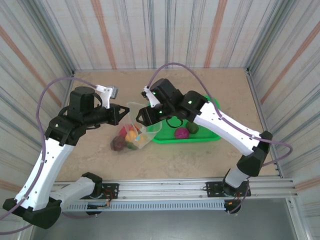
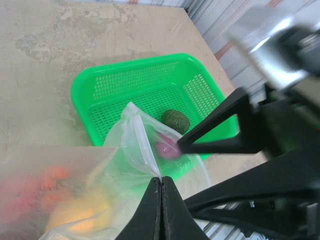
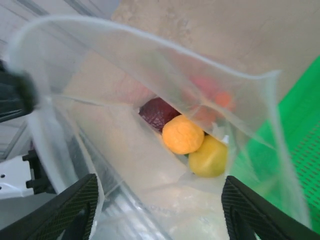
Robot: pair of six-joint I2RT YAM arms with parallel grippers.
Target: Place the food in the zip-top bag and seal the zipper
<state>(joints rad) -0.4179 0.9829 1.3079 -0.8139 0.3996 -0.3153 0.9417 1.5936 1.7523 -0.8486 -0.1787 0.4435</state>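
The zip-top bag [image 1: 136, 129] hangs open at the table's middle, its mouth upward. My left gripper [image 1: 124, 113] is shut on the bag's mouth edge [image 2: 161, 179], right at the zipper strip [image 2: 144, 142]. My right gripper [image 1: 143, 118] hovers open over the mouth [image 3: 160, 215], nothing between its fingers [image 3: 75, 210]. Inside the bag lie food pieces: maroon [image 3: 157, 112], orange [image 3: 183, 134], yellow [image 3: 210, 157], and a reddish one [image 3: 210, 95] blurred behind the plastic. A dark green piece [image 2: 175, 120] and a pink-purple piece [image 2: 167, 147] lie in the basket.
The green mesh basket [image 1: 207, 136] stands right of the bag, under the right arm. My right gripper's black fingers [image 2: 220, 125] cross the left wrist view close to the bag. Striped walls enclose the table on three sides.
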